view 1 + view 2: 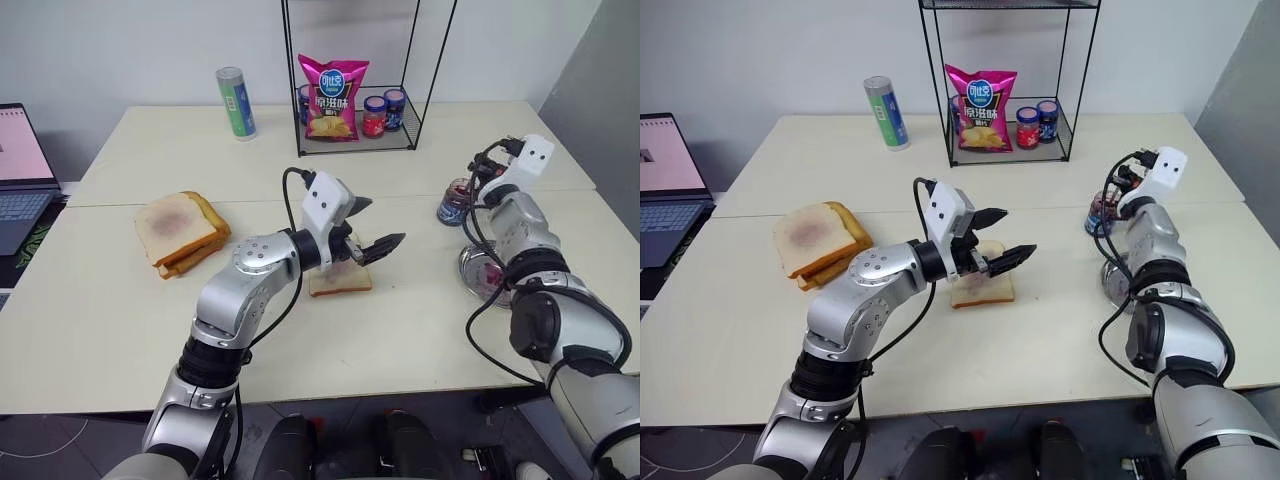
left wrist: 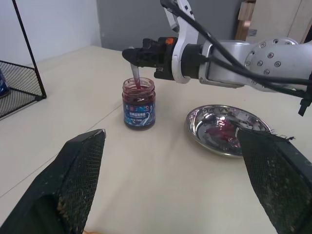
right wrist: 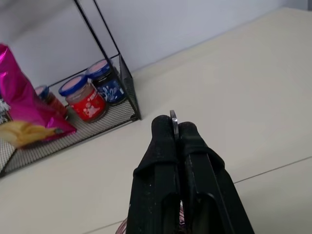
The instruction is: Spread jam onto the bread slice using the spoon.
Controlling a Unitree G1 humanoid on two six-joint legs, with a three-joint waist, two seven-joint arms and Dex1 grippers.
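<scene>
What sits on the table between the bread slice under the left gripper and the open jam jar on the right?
Nothing: in the left eye view, bare tabletop runs from the bread slice to the jam jar. The metal plate lies nearer the robot, off that line.

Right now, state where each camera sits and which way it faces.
Head eyes: look forward and down at the table, both arms and the bread slice.
Left wrist: looks past the open left gripper at the jam, the spoon and the right gripper.
Right wrist: looks along the shut right gripper at the shelf jars.
Shared: the jam jar.
</scene>
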